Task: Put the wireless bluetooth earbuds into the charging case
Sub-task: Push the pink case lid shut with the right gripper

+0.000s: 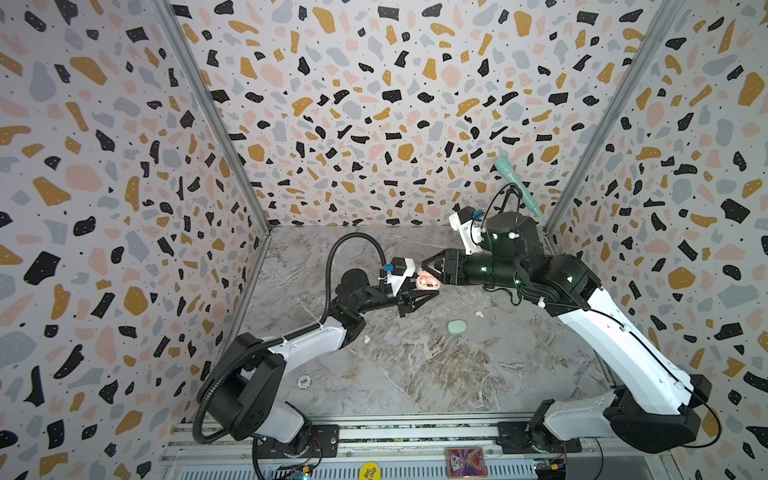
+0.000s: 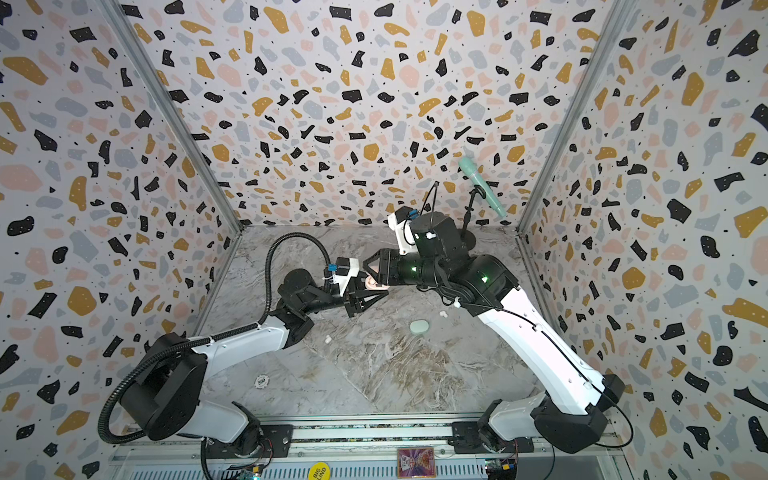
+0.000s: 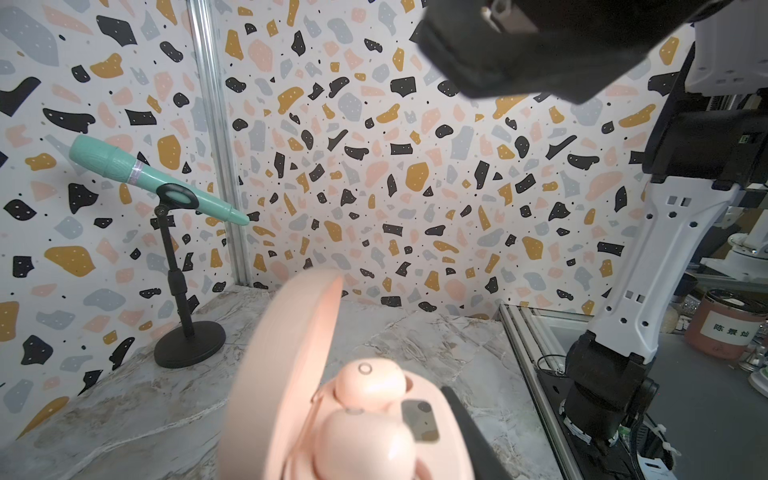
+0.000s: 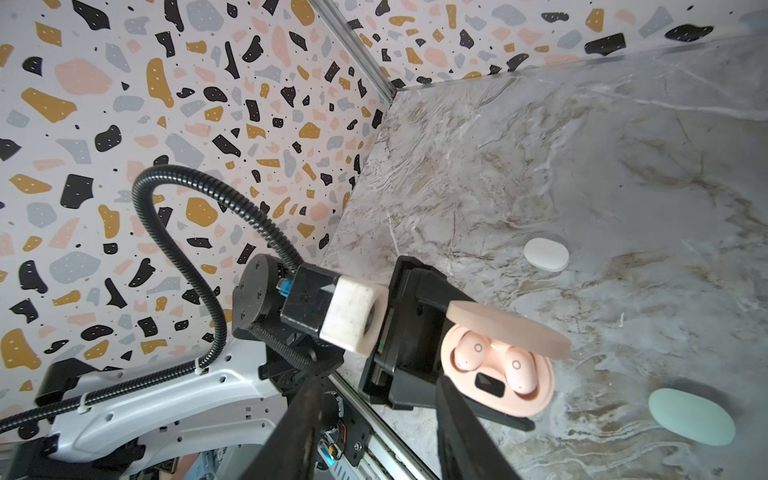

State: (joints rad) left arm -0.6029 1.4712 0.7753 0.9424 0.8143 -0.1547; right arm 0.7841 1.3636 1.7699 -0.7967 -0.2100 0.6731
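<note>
Earbuds [image 4: 469, 353], pale pink bean-shaped plastic, sit in the open pink pebble-shaped case [image 4: 536, 399], clamped in the left hand [image 1: 424, 293] above the marble counter [image 1: 415, 374]. Right hand [image 1: 428, 266] hovers beside, jaws apart, empty. Mint oval case [image 1: 457, 327] lies well apart.

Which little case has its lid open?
The pink case, held by the left gripper, with both pink earbuds inside. The white case and mint green case lie shut on the table.

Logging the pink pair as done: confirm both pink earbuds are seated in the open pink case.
Yes, the right wrist view shows both pink earbuds sitting side by side in the open pink case.
</note>
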